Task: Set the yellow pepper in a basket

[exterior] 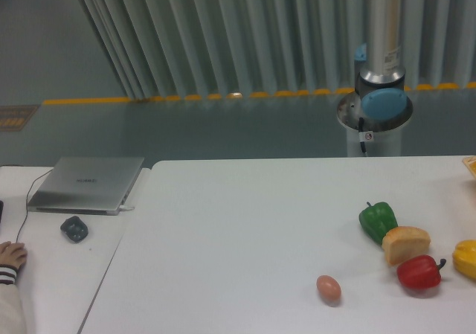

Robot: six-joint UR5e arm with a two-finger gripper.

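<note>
The yellow pepper (465, 259) lies on the white table (245, 230) at the right edge of the view, partly cut off by the frame. It sits just right of a red pepper (419, 272). The arm's base column (383, 59) rises behind the table at the upper right. The gripper is out of view. At the far right edge a small yellow-orange corner (470, 166) shows; whether it is the basket cannot be told.
A green pepper (378, 220), a tan bread roll (405, 243) and a brown egg (328, 288) lie near the red pepper. On a second table at the left are a closed laptop (87, 183), a small dark object (74, 228) and a person's hand (11, 258).
</note>
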